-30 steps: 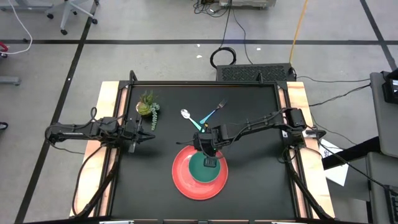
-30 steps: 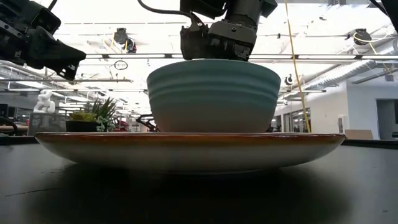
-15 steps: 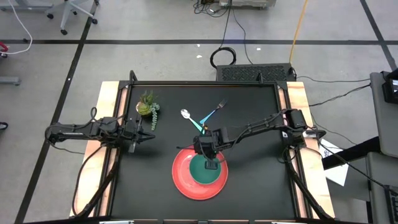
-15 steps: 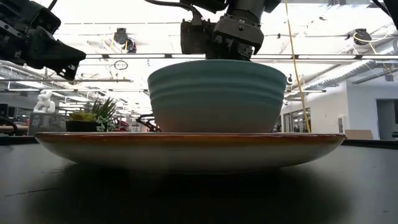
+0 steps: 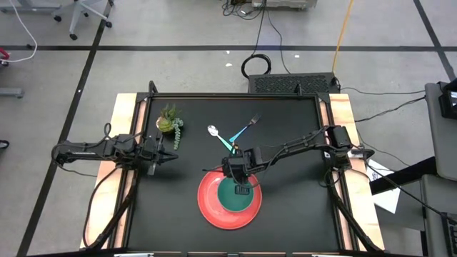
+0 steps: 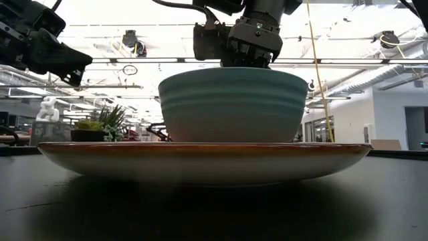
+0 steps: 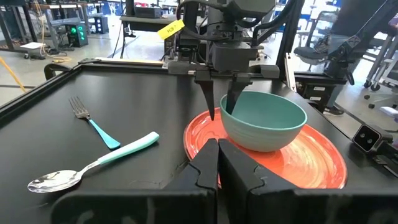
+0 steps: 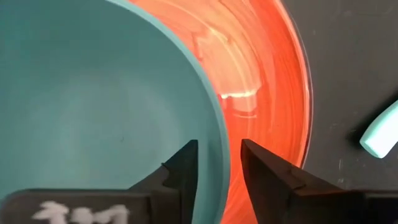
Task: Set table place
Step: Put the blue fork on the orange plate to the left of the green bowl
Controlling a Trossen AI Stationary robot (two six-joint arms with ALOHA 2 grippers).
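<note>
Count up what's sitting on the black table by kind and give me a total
Plates: 1, the red plate
Bowls: 1, the teal bowl on that plate
Forks: 1, the fork
Spoons: 1, the spoon
Potted plants: 1, the potted plant
Total: 5

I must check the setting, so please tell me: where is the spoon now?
In the high view the spoon lies on the table, behind the red plate and beside the fork; the potted plant is to its left.
</note>
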